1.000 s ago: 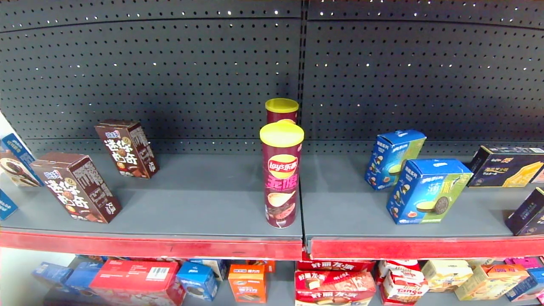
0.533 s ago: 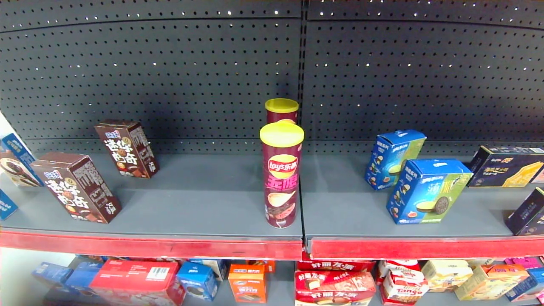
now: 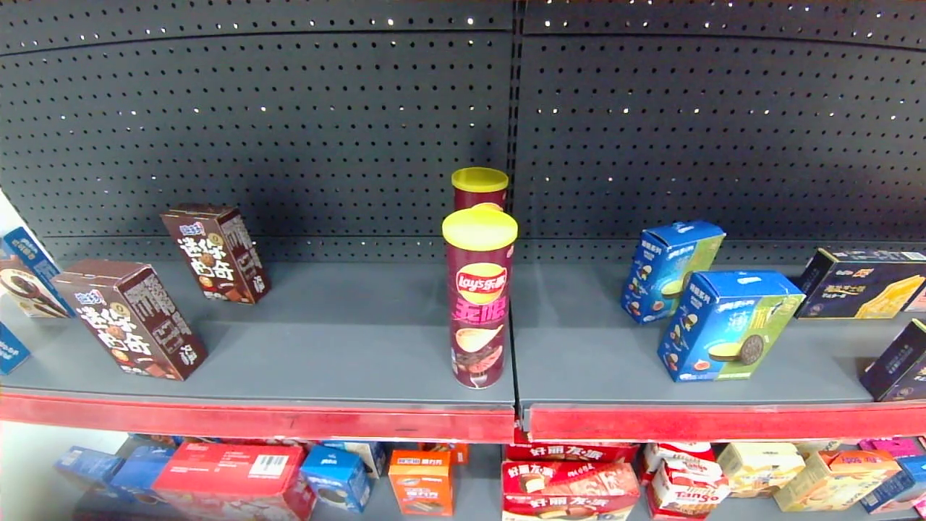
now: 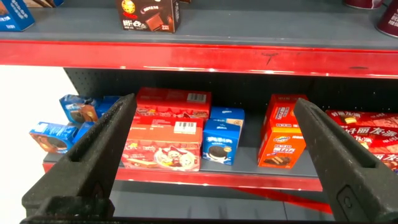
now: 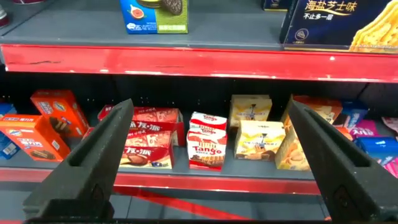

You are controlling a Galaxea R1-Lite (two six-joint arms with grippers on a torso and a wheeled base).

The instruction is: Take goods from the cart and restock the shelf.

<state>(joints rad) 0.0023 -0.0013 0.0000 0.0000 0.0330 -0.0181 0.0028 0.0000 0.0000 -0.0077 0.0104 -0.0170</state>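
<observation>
In the head view you see the shelf point(image 3: 325, 347), grey with a red front edge. The chips can point(image 3: 480, 297) stands upright near that edge, at the seam between two boards. A second can point(image 3: 480, 187) stands just behind the chips can. To the left of the chips can, well apart from it, stand two brown boxes point(image 3: 130, 318). To its right are two blue-green boxes point(image 3: 727, 325), and farther right lies a dark box point(image 3: 861, 284).

In the left wrist view, the left gripper point(image 4: 212, 106) has its jaws spread wide with nothing between them. It faces the level below the chips can's board, where red boxes point(image 4: 165, 134) and an orange box point(image 4: 280, 134) sit.

In the right wrist view, the right gripper point(image 5: 209, 106) is spread wide too, and it is empty. It faces the same lower level, with red packs point(image 5: 146, 146) and yellow boxes point(image 5: 258, 137) there.
</observation>
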